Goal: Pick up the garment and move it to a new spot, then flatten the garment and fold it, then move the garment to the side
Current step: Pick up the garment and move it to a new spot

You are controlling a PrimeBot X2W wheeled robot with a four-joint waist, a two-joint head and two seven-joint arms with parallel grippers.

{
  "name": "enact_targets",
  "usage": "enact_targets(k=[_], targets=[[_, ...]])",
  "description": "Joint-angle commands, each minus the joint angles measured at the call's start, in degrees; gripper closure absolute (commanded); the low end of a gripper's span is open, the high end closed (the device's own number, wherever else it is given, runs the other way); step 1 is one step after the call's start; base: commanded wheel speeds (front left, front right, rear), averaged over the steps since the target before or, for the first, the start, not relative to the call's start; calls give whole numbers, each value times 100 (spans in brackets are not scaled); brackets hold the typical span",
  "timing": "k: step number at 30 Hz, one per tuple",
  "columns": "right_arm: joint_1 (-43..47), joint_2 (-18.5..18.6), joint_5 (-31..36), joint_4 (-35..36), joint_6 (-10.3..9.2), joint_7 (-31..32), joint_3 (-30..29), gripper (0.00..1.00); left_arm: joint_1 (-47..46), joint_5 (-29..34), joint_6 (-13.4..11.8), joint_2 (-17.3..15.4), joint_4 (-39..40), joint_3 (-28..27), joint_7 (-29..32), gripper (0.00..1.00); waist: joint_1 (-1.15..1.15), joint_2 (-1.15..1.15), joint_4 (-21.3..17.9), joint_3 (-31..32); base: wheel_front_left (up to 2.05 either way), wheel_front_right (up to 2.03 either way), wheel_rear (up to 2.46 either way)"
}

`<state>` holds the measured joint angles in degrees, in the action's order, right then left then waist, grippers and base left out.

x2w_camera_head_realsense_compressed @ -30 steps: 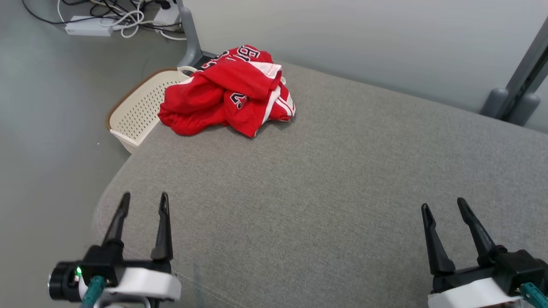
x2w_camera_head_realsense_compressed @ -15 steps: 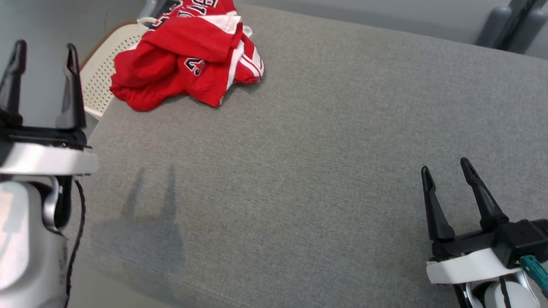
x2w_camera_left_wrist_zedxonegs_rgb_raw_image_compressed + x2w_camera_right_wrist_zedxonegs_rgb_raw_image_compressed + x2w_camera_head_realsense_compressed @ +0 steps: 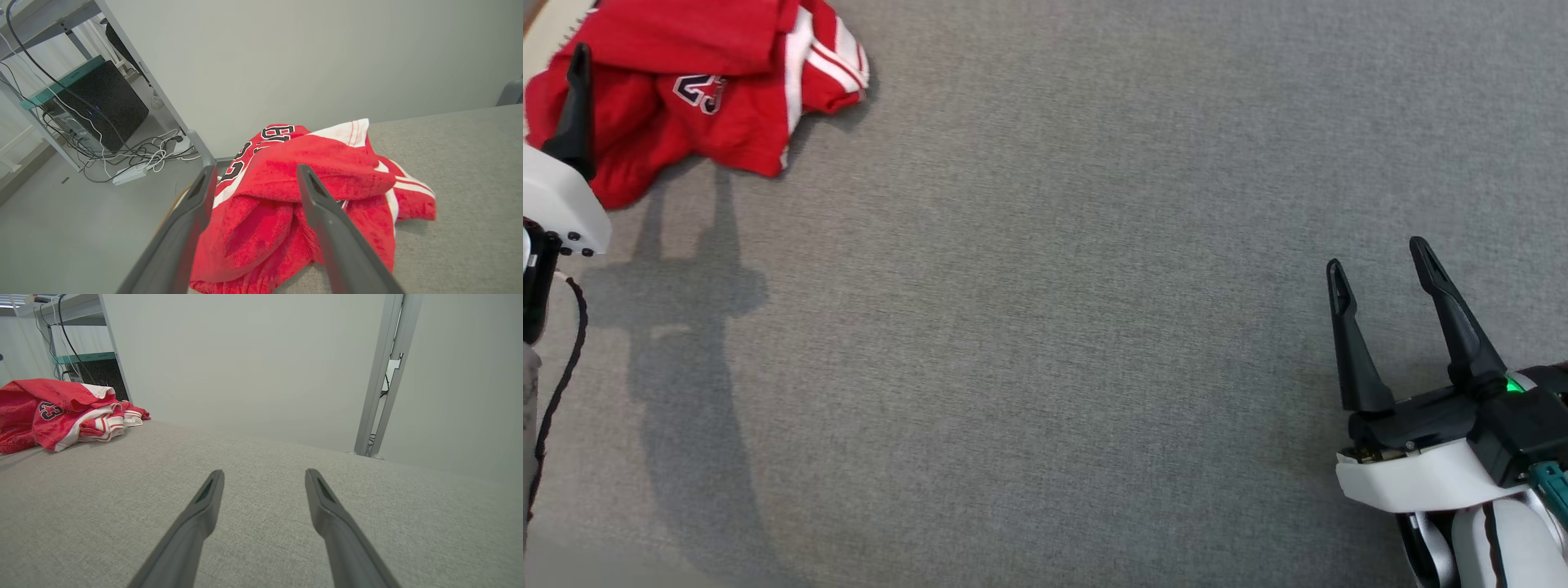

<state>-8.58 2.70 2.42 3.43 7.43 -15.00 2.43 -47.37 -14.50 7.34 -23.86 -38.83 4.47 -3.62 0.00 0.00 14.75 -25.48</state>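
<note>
The grey fabric-covered surface (image 3: 1045,327) takes up nearly the whole head view. The garment (image 3: 686,106) lies bunched in its far-left corner, and in the left wrist view its left part seems to spill past the edge.

It is a red jersey with white striped trim and dark lettering, heaped in loose, overlapping folds. It looks light, soft and limp. It should sag from wherever it is taken, and a pinch on one layer may pull the pile open rather than lift it whole. The weave looks faintly rough, so it should not slip from closed fingers, though it may drag on the textured surface.

The best hold is probably the raised ridge of cloth on top of the heap. There several layers stack up, so the fingers can close around a thick fold. The flat white-trimmed hem at the right is thinner and lies tight to the surface, so it would be harder to get under.

The left gripper (image 3: 255,169) hovers near the pile with its jaws spread wide and empty, the ridge framed between the fingers. The right gripper (image 3: 1376,254) is at the near right, well apart from the garment, its jaws also wide and holding nothing.
</note>
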Motion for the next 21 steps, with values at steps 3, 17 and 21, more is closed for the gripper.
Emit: enact_targets(k=[3,17,21], targets=[[-72,34,85,192,11,-29,43,0,-303,-162,5,-222,-377,168,151,0,0,0,-325,-320,0,0,0],[-16,33,194,657,11,-28,239,0,-952,-751,6,-895,-1128,613,893,0,0,0,-605,-617,0,0,0],[-22,34,169,663,11,-28,246,0,-861,-1043,7,-1009,-1025,852,1122,0,0,0,-616,-638,0,0,0]])
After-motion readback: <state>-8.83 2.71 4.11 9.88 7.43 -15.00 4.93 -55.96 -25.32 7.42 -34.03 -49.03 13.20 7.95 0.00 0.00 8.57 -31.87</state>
